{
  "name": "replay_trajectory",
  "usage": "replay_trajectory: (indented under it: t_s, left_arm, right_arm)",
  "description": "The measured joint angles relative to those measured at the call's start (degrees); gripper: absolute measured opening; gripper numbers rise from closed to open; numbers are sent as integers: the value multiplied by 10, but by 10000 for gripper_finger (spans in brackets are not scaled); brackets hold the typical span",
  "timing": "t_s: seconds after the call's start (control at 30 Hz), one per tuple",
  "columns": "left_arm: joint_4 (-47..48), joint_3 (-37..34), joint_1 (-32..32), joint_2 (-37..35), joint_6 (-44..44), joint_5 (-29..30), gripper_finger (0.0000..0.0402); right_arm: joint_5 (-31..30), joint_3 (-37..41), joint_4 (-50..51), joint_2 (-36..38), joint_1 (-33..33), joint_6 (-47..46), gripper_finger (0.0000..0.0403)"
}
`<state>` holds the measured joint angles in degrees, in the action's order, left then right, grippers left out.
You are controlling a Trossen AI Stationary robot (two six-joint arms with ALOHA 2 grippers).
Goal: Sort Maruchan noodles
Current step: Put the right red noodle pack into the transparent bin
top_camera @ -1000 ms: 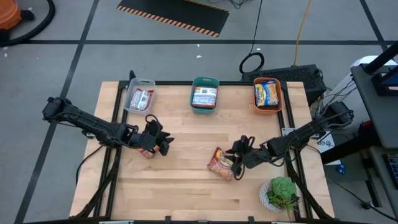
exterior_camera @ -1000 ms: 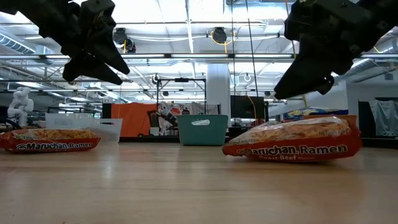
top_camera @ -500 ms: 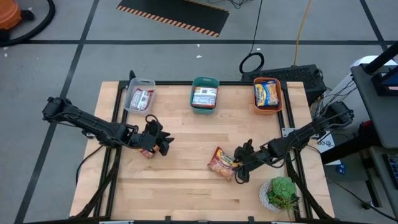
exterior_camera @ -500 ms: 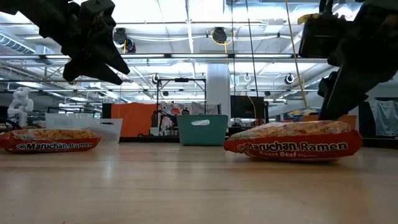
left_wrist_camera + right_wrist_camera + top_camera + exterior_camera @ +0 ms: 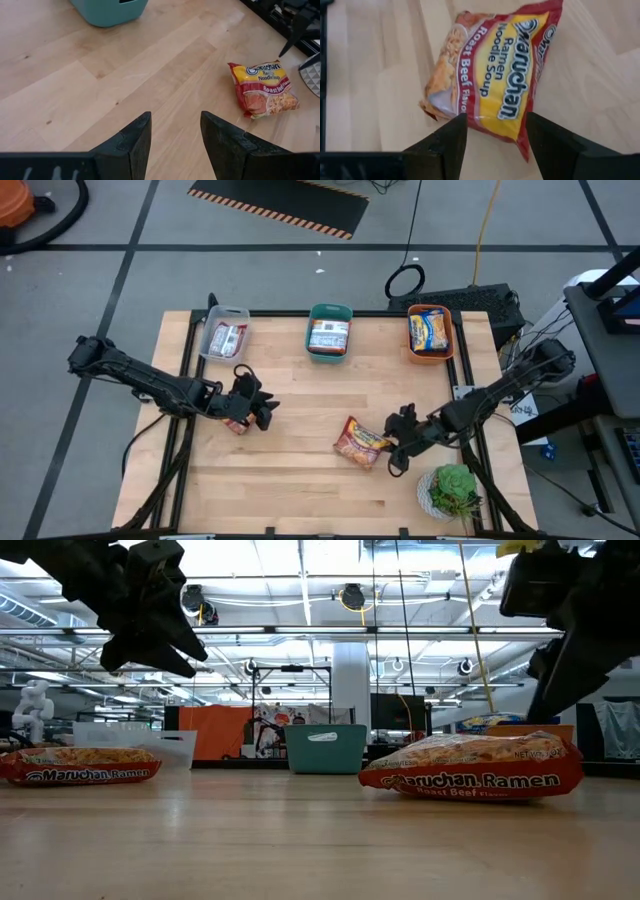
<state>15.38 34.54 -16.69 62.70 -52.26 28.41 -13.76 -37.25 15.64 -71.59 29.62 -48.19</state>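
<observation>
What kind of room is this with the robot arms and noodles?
Probably a robot lab or workshop. A wooden table on a taped concrete floor holds sorting bins, cables trail nearby, and the low view shows a big hall with ceiling pipes.
</observation>
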Motion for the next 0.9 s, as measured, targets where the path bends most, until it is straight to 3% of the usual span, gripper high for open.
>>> replay_trajectory:
  t_s: [0.4, 0.73, 0.9]
  left_arm:
    - [3, 0, 0, 0, -4, -1, 175]
    - [3, 0, 0, 0, -5, 0, 175]
    - [3, 0, 1, 0, -5, 0, 175]
  right_arm:
    - [3, 58, -12, 0, 27, -6, 197]
    - [17, 138, -215, -56, 27, 64, 197]
    - [15, 140, -227, -62, 27, 123, 197]
